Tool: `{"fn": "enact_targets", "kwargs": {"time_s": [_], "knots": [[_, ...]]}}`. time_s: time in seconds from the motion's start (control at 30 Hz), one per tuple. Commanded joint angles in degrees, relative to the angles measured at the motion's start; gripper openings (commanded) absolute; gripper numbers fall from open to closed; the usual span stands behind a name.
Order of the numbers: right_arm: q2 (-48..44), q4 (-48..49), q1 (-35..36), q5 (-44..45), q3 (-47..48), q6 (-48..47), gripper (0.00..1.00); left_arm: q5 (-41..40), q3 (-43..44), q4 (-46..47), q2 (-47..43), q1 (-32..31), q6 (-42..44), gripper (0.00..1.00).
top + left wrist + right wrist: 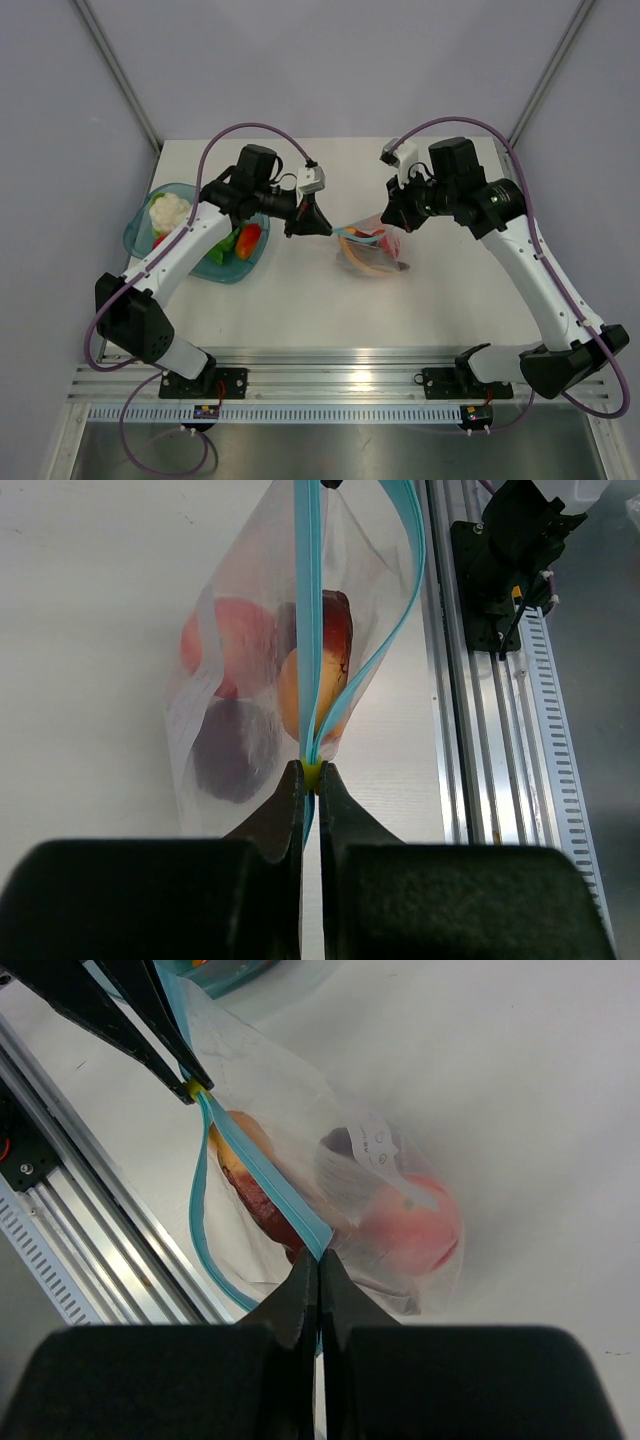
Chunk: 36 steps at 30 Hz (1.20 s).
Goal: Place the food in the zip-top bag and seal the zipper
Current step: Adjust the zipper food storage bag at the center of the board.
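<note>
The clear, thin plastic zip-top bag is over the white table, a little right of the middle. It is between the tips of the two arms and well to the right of the teal translucent bowl. Whether its bottom rests on the table or hangs just above it cannot be told.

The narrow teal-blue zipper runs left to right along the bag's raised edge. The left gripper is pinched tight on the zipper's left end. Its black fingers are pressed together with only the strip and a small yellow tab between them. The right gripper is clamped just as narrowly on the zipper's right end.

Between the two grips one track is pulled straight and taut. The other track bows out toward the near aluminium rail, so the mouth gapes in the middle and is not sealed there.

Toy food lies inside the bag. A red round piece is on the far side, with a dark purple piece beside it. An orange piece and a dark red-brown piece sit close under the zipper.

The bowl at the left holds a white cauliflower-shaped piece, some green pieces and a red-orange piece.
</note>
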Motion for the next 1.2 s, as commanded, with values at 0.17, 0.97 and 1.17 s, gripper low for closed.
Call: {"fn": "enact_targets", "kwargs": {"time_s": [0.17,0.97,1.17], "knots": [[-3.15,3.26,-0.27,2.46,-0.17,1.1,0.0,-1.43,-0.84,-0.17,-2.47,1.82,-0.2,0.0],[-0.86,7.39,-0.27,2.37,0.7,3.92,0.0,-0.29,-2.69,0.0,-1.86,3.93,-0.37,0.0],[-0.16,4.84,-0.27,-0.09,6.33,4.0,0.0,1.11,-0.58,0.35,-2.21,4.28,-1.16,0.0]]}}
